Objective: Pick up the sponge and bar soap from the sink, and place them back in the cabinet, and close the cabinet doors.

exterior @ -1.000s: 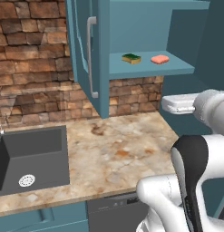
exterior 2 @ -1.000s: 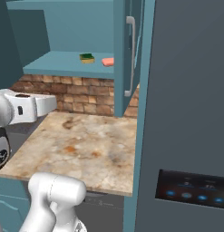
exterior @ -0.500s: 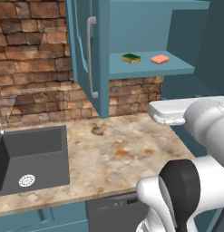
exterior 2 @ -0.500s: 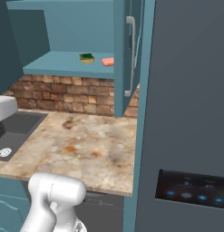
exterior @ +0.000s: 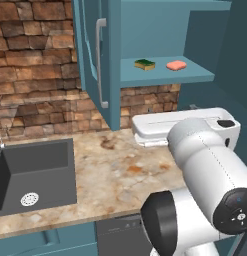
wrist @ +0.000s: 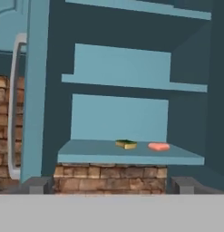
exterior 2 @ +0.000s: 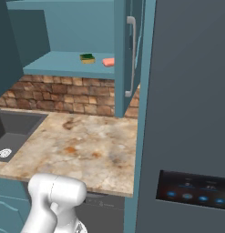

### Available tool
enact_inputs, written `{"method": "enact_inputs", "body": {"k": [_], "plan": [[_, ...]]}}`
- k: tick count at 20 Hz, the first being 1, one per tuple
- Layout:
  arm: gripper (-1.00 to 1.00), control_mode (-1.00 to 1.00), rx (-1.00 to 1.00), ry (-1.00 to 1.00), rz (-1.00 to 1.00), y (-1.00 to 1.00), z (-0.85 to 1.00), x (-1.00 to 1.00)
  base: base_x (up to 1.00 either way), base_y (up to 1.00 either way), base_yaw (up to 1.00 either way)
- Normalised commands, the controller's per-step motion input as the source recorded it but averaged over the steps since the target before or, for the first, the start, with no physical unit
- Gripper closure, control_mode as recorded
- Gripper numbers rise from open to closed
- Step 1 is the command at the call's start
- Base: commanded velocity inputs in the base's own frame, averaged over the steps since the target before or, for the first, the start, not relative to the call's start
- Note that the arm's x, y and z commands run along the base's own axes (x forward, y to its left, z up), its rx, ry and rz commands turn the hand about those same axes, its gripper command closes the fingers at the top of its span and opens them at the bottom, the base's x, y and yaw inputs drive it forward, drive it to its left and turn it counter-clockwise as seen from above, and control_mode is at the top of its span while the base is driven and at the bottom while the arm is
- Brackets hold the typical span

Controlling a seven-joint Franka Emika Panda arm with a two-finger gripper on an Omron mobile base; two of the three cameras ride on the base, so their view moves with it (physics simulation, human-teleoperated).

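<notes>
The gripper (wrist: 111, 183), open and empty, faces the cabinet (wrist: 131, 154); its left door (wrist: 34, 90) stands open beside it.

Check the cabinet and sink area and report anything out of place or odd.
Nothing spilled or damaged. The sponge and bar soap lie apart on the cabinet shelf, and the sink holds just its drain. The one loose end: the cabinet doors stand wide open.

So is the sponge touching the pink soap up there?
Apart. In the left base view, bare teal shelf shows between the sponge and the bar soap.
</notes>
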Motion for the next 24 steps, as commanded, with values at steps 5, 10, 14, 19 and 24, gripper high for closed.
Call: {"method": "enact_inputs", "body": {"k": [5, 10, 14, 19, 24], "plan": [[-1.00, -1.00, -0.02, -0.07, 0.00, 0.53, -0.18, 0.02, 0.00, 0.00, 0.00], [-1.00, -1.00, 0.00, -0.08, -0.01, 0.48, -0.05, 0.05, 0.00, 0.00, 0.00], [-1.00, -1.00, 0.00, -0.06, -0.01, 0.47, -0.01, 0.14, 0.00, 0.00, 0.00], [-1.00, -1.00, 0.00, -0.01, -0.04, 0.46, -0.04, 0.32, 0.00, 0.00, 0.00], [-1.00, -1.00, 0.00, 0.00, -0.07, 0.41, -0.13, 0.44, 0.00, 0.00, 0.00]]}}
